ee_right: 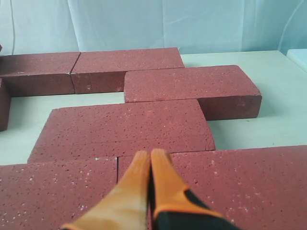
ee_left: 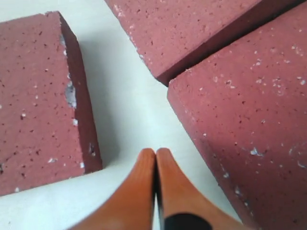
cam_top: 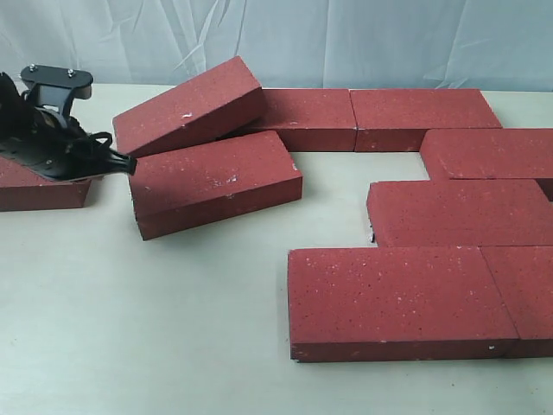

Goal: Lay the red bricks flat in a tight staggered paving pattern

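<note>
Pale table (cam_top: 173, 346) carries the red bricks (cam_top: 458, 212). We count six lying flat in staggered rows on its right half. Two sit end to end along the back edge, one in each of the next two rows, and two are butted together in the front row. Front brick (cam_top: 397, 298) looks largest from here.

The left half is loose. Tilted brick (cam_top: 190, 108) has one end propped on the back row. Skewed brick (cam_top: 216, 181) sits just in front of it. Far-left brick (cam_top: 39, 188) lies partly under the left arm.

Left gripper (cam_top: 126, 163): fingers pressed together, holding nothing, tip just beside the skewed brick's end. Right gripper (ee_right: 149, 160): also closed and empty, in front of the front row.
</note>
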Robot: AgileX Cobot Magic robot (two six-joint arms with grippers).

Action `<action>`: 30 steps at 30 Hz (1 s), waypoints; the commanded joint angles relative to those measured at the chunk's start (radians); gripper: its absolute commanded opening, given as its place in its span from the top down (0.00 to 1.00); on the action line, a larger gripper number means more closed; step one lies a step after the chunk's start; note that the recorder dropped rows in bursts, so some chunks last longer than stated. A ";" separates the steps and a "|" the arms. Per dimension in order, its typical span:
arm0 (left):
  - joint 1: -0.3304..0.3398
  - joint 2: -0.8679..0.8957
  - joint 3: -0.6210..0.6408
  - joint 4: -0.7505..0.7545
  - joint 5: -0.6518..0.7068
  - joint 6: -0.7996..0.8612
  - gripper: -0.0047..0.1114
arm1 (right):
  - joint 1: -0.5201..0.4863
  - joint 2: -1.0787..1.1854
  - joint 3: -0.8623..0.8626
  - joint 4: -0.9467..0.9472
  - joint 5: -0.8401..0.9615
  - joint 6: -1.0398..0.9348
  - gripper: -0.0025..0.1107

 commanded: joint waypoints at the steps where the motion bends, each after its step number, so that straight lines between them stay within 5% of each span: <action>1: 0.004 0.055 -0.003 -0.004 -0.092 -0.010 0.96 | 0.005 -0.007 0.005 -0.003 -0.009 -0.004 0.98; 14: 0.000 0.159 -0.022 -0.086 -0.235 -0.010 0.96 | 0.005 -0.007 0.005 -0.003 -0.009 -0.004 0.98; 22: -0.096 0.159 -0.051 -0.081 -0.300 -0.010 0.96 | 0.005 -0.007 0.005 -0.003 -0.011 -0.004 0.98; 30: -0.104 0.102 -0.056 -0.030 -0.288 -0.008 0.96 | 0.005 -0.007 0.005 -0.003 -0.011 -0.004 0.98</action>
